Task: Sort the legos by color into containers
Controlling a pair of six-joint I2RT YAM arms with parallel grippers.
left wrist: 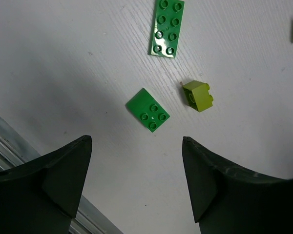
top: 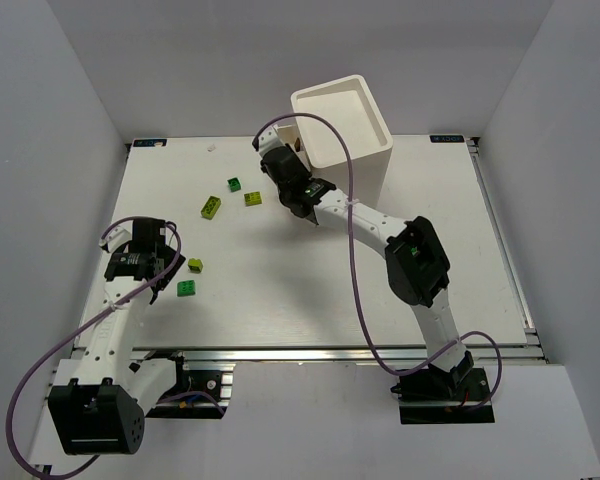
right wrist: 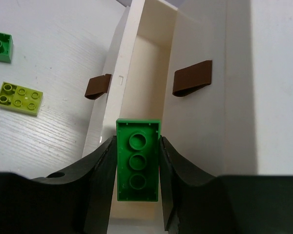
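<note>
The right gripper (right wrist: 137, 142) is pinching a green brick (right wrist: 137, 168) by its smooth long sides at the mouth of the open drawer (right wrist: 118, 63), and I'd judge it light, rigid and a bit slick, while the left gripper (left wrist: 136, 141) is hanging open above a smaller green brick (left wrist: 147, 110) on the table (left wrist: 63, 58).

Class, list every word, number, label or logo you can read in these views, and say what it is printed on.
No text reads clearly in any view.
Left blue tag at the far edge: too small to read.
Right blue tag: too small to read.
Left-arm green sticker: blurred.
Right-arm green sticker: blurred.
Green brick: no legible stud lettering.
</note>
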